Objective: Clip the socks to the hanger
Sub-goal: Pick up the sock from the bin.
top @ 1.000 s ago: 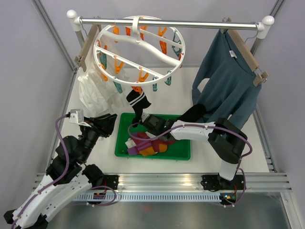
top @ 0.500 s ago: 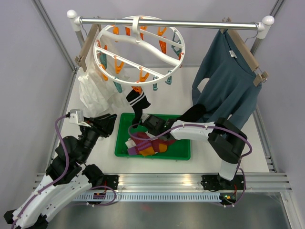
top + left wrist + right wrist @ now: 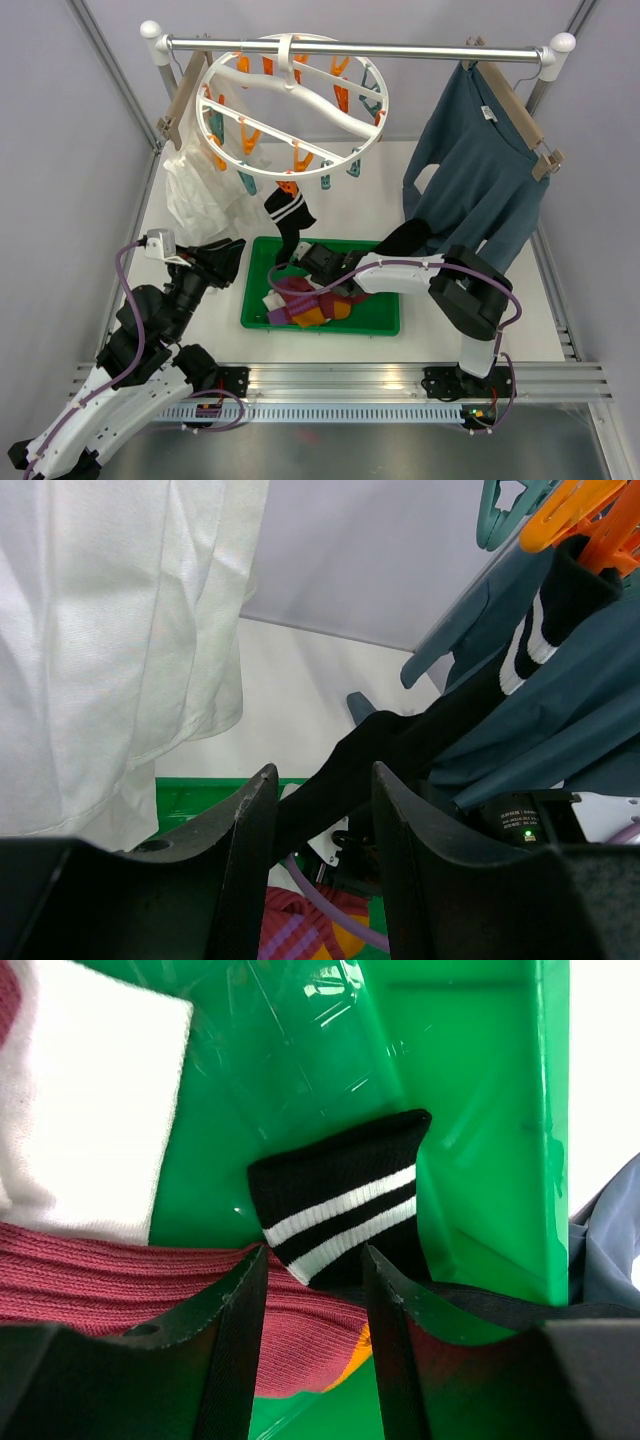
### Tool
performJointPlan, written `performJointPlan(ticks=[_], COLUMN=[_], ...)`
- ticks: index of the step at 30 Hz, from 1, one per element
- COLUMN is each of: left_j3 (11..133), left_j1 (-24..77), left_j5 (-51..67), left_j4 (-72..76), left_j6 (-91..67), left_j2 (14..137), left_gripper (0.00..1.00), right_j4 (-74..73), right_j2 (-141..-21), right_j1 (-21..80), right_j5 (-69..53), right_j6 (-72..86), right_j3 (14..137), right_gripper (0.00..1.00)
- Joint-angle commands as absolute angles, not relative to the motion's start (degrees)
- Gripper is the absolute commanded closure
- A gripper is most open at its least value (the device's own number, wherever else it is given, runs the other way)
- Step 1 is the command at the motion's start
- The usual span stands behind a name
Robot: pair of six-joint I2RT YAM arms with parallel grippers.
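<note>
right tool (image 3: 313, 1260): mine, half open, empty, above striped sock (image 3: 340, 1200) in green tray (image 3: 470, 1080) | left tool (image 3: 322, 780): mine, half open, empty

High overview, wrist closeups, common tray (image 3: 380, 312)

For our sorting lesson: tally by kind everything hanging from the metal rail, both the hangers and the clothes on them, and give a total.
Wooden coat hangers: 2
Round ring hanger: 1
Teal shirt: 1
White garment: 1
Striped sock, clipped on: 1
Total: 6
</note>
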State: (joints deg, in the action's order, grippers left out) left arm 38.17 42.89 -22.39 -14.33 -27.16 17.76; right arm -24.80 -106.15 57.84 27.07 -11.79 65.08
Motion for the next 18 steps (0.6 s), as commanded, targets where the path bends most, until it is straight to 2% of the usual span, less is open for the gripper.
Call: performJointPlan(ticks=[1, 2, 4, 5, 8, 12, 18], left_j3=[39.3, 39.4, 39.4, 39.4, 39.5, 39.6, 40.0], left_j1=[43.2, 43.2, 43.2, 43.2, 43.2, 43.1, 43.2], left_j5=[-22.9, -22.9, -22.9, -22.9, -22.9, -22.9, -22.2], left_j4=[-13.4, -13.3, -13.3, -13.2, -13.3, -13.3, -12.9], left_j6=[-25.4, -25.4, -25.4, -25.4, -25.2, -25.0, -25.0], left_j2=[18.0, 18.1, 18.3, 18.2, 18.4, 18.4, 18.5], left_gripper=[0.52, 0.52, 0.52, 0.52, 0.52, 0.52, 0.52], right_j4=[-23.9, -23.6, -23.7, -23.9, -24.1, -24.5, -22.9], right_j2=[-106.1, -106.2, -106.5, -106.8, -106.9, -106.9, -102.7], right_j1=[57.6, 57.4, 56.8, 56.5, 56.0, 55.7, 55.5], right_j5=[27.6, 27.2, 26.7, 26.6, 26.6, 26.5, 27.2], right_j6=[-11.2, -11.1, -10.5, -10.4, -9.5, -9.0, -6.0], right_j3=[65.0, 65.0, 65.6, 65.8, 66.1, 66.4, 65.6], right_gripper=[0.51, 0.53, 0.63, 0.74, 0.90, 1.00, 1.00])
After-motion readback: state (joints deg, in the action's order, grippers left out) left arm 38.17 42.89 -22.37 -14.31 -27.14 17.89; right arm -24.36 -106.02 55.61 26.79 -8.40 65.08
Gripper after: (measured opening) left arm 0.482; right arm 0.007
